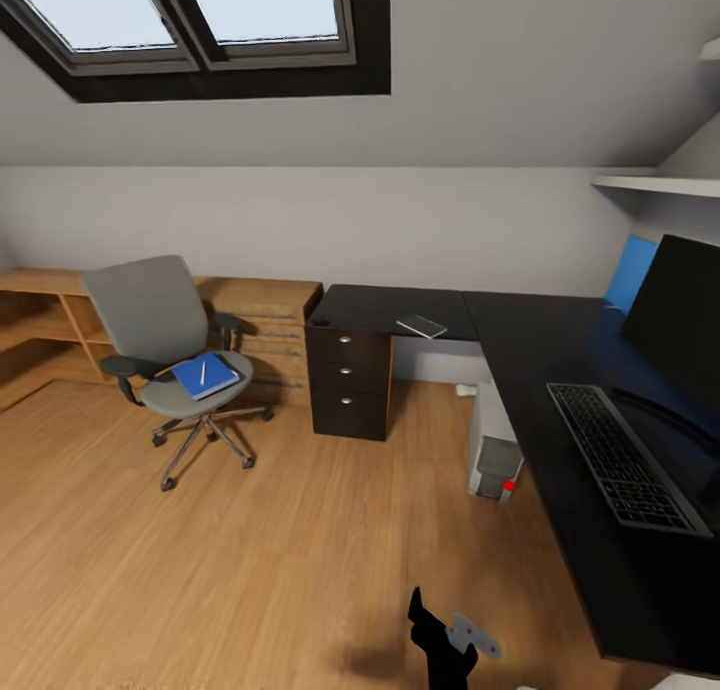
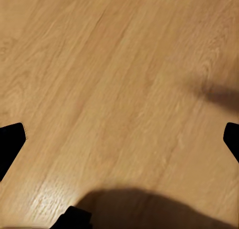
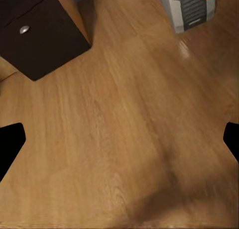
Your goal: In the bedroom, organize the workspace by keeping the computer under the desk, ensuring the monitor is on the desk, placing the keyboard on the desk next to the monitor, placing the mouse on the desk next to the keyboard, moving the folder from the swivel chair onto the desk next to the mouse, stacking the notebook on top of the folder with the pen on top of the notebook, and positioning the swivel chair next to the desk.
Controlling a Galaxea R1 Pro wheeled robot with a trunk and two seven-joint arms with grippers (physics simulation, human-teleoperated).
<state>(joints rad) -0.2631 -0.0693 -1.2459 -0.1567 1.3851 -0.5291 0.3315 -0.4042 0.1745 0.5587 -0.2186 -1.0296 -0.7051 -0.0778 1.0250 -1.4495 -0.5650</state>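
Across the wooden floor [image 1: 250, 560] from me, the chair [image 1: 165, 355] is standing well apart from the worktop [image 1: 540, 340], in front of the low wooden cabinets [image 1: 255, 320]. On its seat the blue folder [image 1: 205, 375] is lying, with the pen [image 1: 203, 372] lying on top of it. On the worktop the monitor [image 1: 680, 320] is standing upright, with the keyboard [image 1: 625, 455] lying just in front of it. A small flat grey thing [image 1: 421, 326] is lying on the worktop's far wing above the black drawer unit [image 1: 348, 380]; I cannot tell what it is. Under the worktop the computer [image 1: 493, 450] is sitting on the floor, its red light showing. My left fingers [image 2: 119, 139] are hanging spread wide over bare floor, holding nothing. My right fingers [image 3: 119, 139] are likewise spread and empty, pointing at the floor between the drawer unit and the computer.
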